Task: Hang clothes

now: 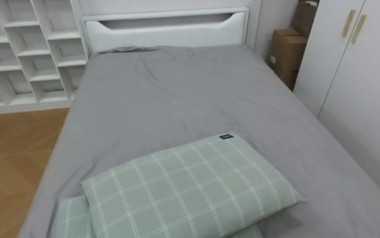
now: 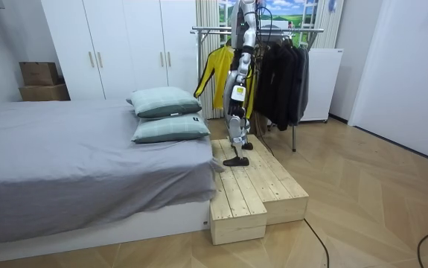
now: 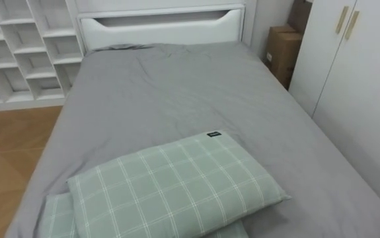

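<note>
The yellow jacket (image 2: 212,74) and dark garments (image 2: 280,74) hung on the metal clothes rack (image 2: 303,30) behind the robot, which faced the grey-sheeted bed (image 1: 176,99) from a pale wooden platform (image 2: 251,190), left hand (image 2: 237,95) seemingly at its side and empty; the step looked like fetching, which called for locating a loose garment.

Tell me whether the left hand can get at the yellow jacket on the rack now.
Probably not as it stands. The robot faces the bed, with the pillows low in its view, while the yellow jacket hangs on the rack behind it. It would likely need to turn round first.
</note>
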Available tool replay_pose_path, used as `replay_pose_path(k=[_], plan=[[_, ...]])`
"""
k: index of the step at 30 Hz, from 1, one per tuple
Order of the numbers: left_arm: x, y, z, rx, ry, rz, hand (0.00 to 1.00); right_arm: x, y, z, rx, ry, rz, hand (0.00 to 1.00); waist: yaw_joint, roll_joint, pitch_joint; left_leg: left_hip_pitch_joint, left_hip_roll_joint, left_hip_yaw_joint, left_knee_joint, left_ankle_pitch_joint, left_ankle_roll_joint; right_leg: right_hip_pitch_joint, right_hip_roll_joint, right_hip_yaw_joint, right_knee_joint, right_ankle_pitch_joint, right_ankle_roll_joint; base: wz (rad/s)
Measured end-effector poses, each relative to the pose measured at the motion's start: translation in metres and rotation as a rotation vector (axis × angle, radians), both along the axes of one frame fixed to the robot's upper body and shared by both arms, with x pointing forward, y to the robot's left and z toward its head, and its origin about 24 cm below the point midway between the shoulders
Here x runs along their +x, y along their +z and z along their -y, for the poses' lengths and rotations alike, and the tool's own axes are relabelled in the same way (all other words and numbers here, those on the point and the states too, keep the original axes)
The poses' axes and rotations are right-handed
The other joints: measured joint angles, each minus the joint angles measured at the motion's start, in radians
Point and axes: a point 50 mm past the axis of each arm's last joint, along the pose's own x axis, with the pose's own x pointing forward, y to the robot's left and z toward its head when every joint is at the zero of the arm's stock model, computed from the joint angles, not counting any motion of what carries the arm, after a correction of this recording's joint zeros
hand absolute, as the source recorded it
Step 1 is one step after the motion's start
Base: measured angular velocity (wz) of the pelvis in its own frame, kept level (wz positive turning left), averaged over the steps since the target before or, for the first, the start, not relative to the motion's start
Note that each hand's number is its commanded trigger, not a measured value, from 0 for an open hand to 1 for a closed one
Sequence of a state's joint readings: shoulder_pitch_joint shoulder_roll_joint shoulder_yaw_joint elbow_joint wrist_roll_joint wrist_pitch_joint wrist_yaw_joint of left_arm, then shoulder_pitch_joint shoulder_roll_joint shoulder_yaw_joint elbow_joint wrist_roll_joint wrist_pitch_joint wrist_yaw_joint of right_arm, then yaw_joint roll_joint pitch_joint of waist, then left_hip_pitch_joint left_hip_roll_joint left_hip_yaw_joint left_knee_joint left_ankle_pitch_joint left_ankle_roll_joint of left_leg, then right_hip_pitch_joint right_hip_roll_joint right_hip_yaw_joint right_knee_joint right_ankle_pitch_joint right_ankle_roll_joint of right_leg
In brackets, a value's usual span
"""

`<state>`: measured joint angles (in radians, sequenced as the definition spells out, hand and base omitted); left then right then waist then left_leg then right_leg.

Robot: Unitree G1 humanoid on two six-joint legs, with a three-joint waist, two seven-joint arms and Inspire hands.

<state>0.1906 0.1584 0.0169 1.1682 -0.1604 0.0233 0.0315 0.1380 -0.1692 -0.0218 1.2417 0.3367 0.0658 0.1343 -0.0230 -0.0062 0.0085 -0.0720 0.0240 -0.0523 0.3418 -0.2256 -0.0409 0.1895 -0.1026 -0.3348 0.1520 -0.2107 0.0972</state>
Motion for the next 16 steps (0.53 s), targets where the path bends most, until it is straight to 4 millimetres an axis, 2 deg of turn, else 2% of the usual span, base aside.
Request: replay_pose_path(k=[16], plan=[[0.003, 0.0, 0.0, -0.001, -0.003, 0.01, 0.0, 0.012, 0.0, -0.008, 0.066, 0.043, 0.047, 0.0, 0.001, -0.005, -0.0019, -0.011, -0.002, 0.001, -0.017, 0.006, -0.002, -0.014, 0.0, 0.003, -0.014, -0.001, 0.002, 0.0]])
